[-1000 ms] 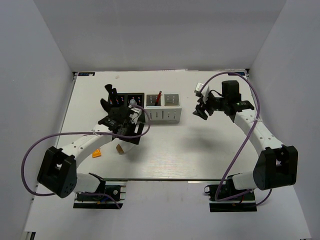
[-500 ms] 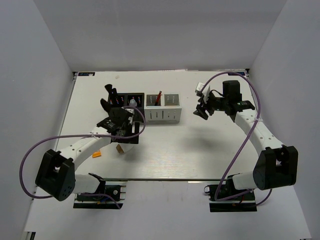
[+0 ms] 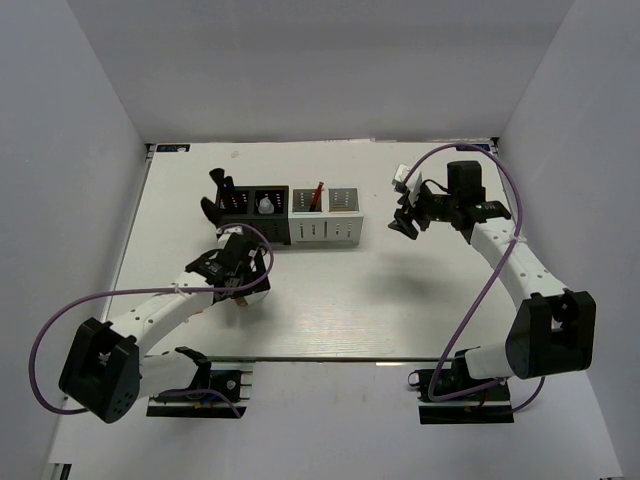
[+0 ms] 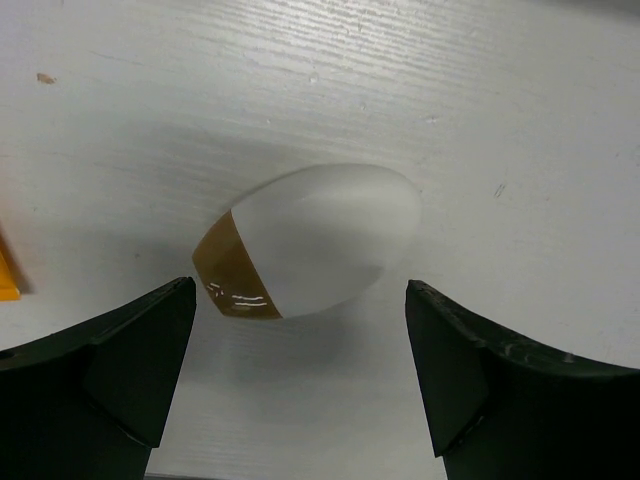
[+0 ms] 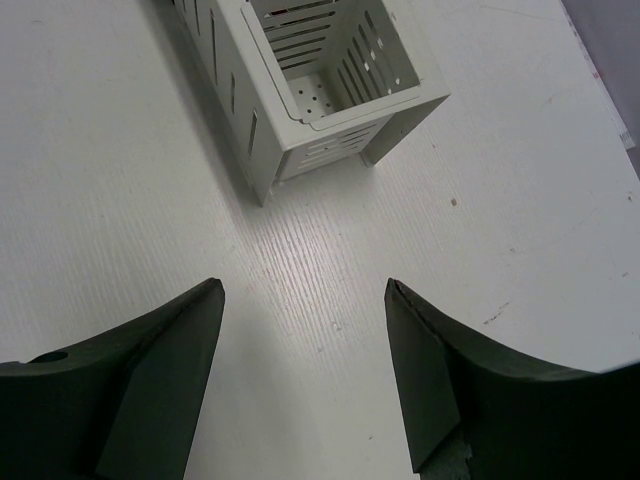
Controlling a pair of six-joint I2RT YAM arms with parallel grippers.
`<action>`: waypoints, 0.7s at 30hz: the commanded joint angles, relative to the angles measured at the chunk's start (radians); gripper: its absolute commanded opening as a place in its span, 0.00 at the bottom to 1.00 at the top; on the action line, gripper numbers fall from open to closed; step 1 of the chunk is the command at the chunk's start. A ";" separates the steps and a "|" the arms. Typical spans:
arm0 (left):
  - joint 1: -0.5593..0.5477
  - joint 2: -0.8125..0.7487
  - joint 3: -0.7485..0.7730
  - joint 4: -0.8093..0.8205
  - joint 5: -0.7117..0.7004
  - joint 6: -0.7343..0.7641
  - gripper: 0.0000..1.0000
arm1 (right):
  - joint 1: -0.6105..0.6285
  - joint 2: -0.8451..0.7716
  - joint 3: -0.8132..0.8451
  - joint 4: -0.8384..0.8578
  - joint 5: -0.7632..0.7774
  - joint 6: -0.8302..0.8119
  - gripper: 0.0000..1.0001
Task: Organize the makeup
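Observation:
A white egg-shaped sponge [image 4: 325,232] with a tan band at its blunt end lies on the table [image 3: 350,290]. My left gripper [image 4: 300,290] hangs open just above it, one finger on each side, touching nothing. From above, the left gripper [image 3: 240,283] covers most of the sponge [image 3: 241,299]. An orange tube [image 4: 6,272] shows as a sliver at the left edge. Black brushes [image 3: 215,190] and a small clear bottle [image 3: 265,205] stand in the black organizer [image 3: 245,226]. A red-and-black stick [image 3: 317,193] stands in the white organizer [image 3: 330,230]. My right gripper [image 3: 405,222] is open and empty.
In the right wrist view, the right gripper [image 5: 302,285] hovers over bare table with the white organizer [image 5: 262,130] just ahead, its near slot empty. Both organizers stand side by side at the back middle. Grey walls enclose the table on three sides.
My left arm has drawn back from the black organizer toward the near side and dropped over the sponge. The bottle stays in the black box. The right arm has not moved.

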 commanded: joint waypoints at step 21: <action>0.013 0.100 -0.051 0.204 -0.022 0.014 0.98 | -0.014 0.009 0.009 -0.031 -0.027 -0.038 0.72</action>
